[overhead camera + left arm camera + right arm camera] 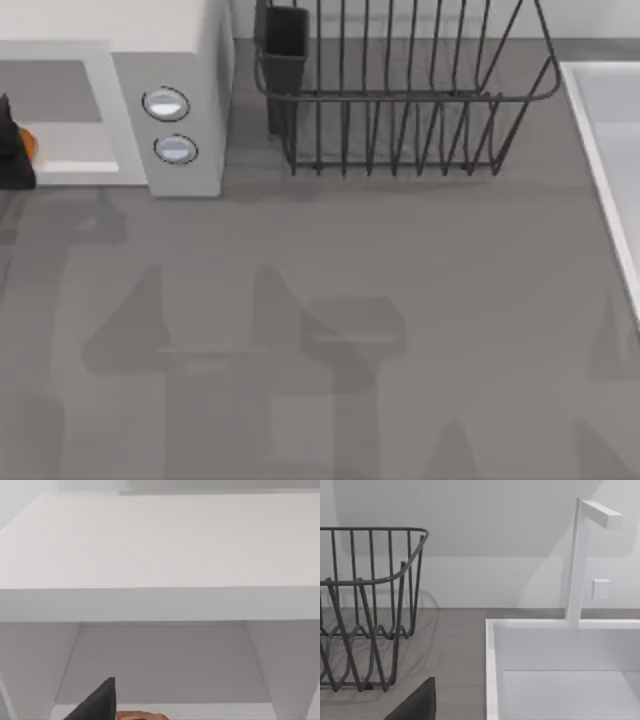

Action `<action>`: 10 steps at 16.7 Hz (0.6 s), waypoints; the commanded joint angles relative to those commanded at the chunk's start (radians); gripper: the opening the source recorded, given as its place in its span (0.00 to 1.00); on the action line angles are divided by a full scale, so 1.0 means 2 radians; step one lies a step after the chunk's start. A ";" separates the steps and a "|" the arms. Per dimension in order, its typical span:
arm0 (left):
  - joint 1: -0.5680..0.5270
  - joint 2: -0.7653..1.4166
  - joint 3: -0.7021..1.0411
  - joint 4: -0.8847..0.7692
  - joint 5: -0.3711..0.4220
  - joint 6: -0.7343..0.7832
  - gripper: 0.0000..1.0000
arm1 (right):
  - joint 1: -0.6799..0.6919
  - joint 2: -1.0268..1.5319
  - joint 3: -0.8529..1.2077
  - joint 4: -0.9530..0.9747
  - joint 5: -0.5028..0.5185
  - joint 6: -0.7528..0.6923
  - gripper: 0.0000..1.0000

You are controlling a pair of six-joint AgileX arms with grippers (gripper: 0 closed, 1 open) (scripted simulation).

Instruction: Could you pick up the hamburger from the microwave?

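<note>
Hamburger (pixel 140 715) inside microwave (pixel 190 60), beside left gripper (pixel 12 150).

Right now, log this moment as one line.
left gripper: at microwave opening, by hamburger | grip: cannot tell | right arm: parked near sink

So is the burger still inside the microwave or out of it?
Inside. The hamburger sits in the microwave's open cavity, beside the left gripper. Whether the gripper grips it, I cannot tell.
</note>
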 joint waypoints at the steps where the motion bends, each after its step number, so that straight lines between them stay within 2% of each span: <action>1: 0.005 0.058 0.020 0.028 0.006 0.002 1.00 | 0.000 0.000 0.000 0.000 0.000 0.000 1.00; 6: 0.027 0.332 0.111 0.160 0.031 0.012 1.00 | 0.000 0.000 0.000 0.000 0.000 0.000 1.00; 10: 0.041 0.504 0.168 0.241 0.047 0.019 1.00 | 0.000 0.000 0.000 0.000 0.000 0.000 1.00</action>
